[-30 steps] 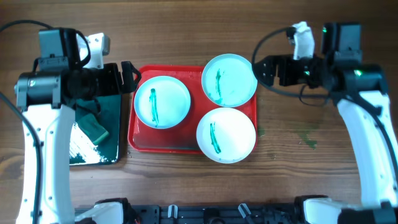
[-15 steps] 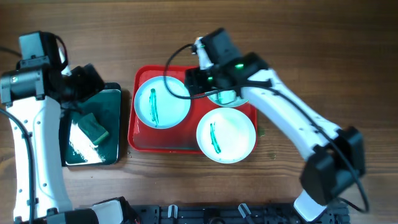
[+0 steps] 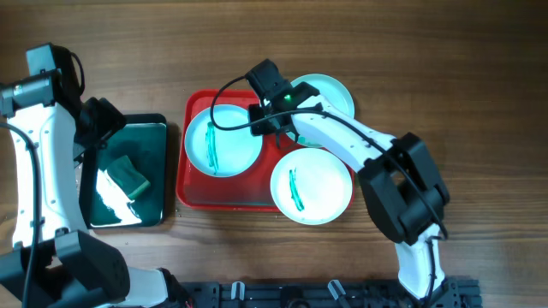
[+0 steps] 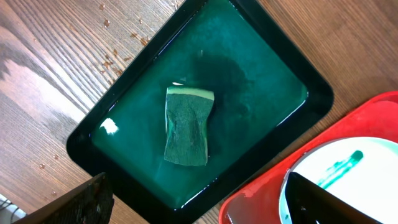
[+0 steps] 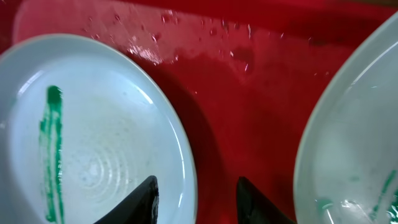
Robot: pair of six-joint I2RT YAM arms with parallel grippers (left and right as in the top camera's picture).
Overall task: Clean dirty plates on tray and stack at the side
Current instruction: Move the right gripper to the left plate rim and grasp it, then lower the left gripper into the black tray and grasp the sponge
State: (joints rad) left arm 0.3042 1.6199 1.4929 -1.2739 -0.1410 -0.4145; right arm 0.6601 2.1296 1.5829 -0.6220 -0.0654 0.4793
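Note:
Three pale plates with green smears lie on the red tray: one at the left, one at the back right, one at the front right. My right gripper is low over the left plate's right rim. In the right wrist view its fingers stand either side of that rim, one over the plate, the other over bare tray, with a gap between them. My left gripper hangs wide open above the black tub, holding nothing.
A green sponge lies in teal liquid inside the tub, left of the tray. The left wrist view catches the tray's corner and the left plate's edge. Bare wooden table surrounds the tray.
My right arm swung from the table's right side across to the left plate's rim, and its jaws narrowed. The left gripper drew back left to hover over the tub.

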